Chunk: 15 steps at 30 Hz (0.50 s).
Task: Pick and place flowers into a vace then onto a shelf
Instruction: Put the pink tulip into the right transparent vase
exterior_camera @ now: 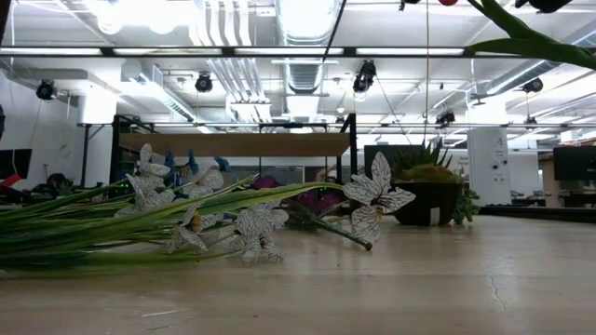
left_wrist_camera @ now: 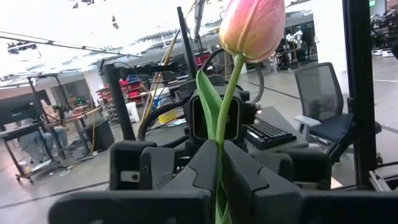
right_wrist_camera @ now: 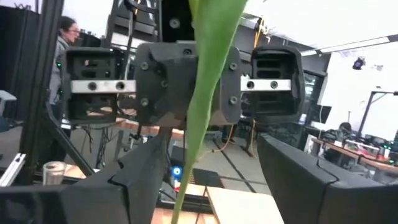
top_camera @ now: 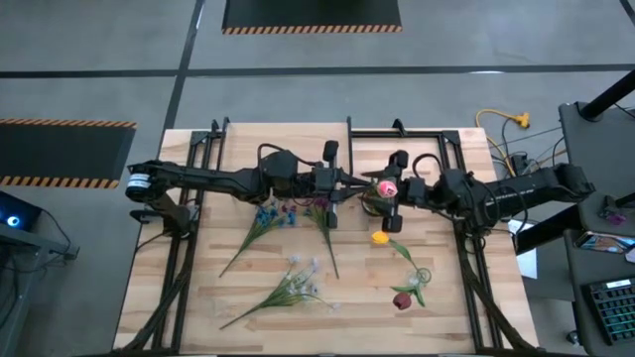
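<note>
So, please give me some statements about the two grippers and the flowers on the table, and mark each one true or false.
1. The left gripper is shut on the pink tulip. True.
2. The right gripper is also clamped on that stem. False: its fingers stand apart, with the green leaf between them.
3. A yellow flower lies on the table. True.
4. All the flowers are already off the table. False: the blue flowers, the white flowers and a dark red flower lie there too.
5. The two grippers are far apart. False: they meet near the table's middle.
</note>
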Tool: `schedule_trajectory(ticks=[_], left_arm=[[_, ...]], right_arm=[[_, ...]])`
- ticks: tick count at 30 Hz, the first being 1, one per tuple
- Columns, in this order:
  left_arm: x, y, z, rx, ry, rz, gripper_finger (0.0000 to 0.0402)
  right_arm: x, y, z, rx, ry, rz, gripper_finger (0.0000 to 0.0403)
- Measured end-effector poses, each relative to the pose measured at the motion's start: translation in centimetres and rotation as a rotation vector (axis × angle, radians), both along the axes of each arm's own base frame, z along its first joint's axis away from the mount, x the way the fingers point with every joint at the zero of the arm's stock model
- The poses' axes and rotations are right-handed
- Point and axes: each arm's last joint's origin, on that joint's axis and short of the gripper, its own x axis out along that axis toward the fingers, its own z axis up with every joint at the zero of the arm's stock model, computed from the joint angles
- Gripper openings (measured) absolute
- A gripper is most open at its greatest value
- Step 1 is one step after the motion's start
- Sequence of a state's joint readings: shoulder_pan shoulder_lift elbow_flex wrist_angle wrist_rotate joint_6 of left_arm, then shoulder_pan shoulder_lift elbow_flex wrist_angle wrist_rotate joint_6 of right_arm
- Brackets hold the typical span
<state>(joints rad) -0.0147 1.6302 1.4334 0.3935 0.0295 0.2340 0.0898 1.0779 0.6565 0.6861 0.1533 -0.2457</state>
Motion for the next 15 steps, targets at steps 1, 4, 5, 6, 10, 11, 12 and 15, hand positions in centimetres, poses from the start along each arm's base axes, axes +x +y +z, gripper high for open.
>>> schedule_trajectory(ticks=[1, 4, 5, 6, 10, 11, 12, 15], left_arm=[[0.0, 0.0, 0.0, 0.0, 0.0, -0.002, 0.0], [0.0, 0.0, 0.0, 0.001, -0.001, -0.003, 0.0], [0.0, 0.0, 0.0, 0.001, 0.0, -0.003, 0.0], [0.0, 0.0, 0.0, 0.001, 0.0, -0.003, 0.0], [0.0, 0.0, 0.0, 0.001, 0.001, -0.003, 0.0], [0.0, 0.0, 0.0, 0.001, 0.001, -0.003, 0.0], [0.0, 0.0, 0.0, 0.001, 0.002, -0.003, 0.0], [0.0, 0.0, 0.0, 0.001, 0.002, -0.003, 0.0]], right_arm=[[0.1, 0.0, 0.2, 0.003, -0.003, 0.001, 0.0238], [0.5, 0.1, 0.4, 0.009, -0.008, 0.011, 0.0219], [0.6, 0.1, 0.4, 0.009, -0.007, 0.013, 0.0213], [0.8, 0.1, 0.2, 0.008, 0.006, 0.012, 0.0207], [1.5, 0.1, -0.2, 0.009, 0.028, 0.002, 0.0177], [1.6, 0.1, -0.2, 0.009, 0.028, -0.001, 0.0167], [1.6, 0.1, -0.1, 0.013, 0.025, -0.001, 0.0157], [1.6, 0.0, -0.1, 0.023, 0.023, -0.003, 0.0121]])
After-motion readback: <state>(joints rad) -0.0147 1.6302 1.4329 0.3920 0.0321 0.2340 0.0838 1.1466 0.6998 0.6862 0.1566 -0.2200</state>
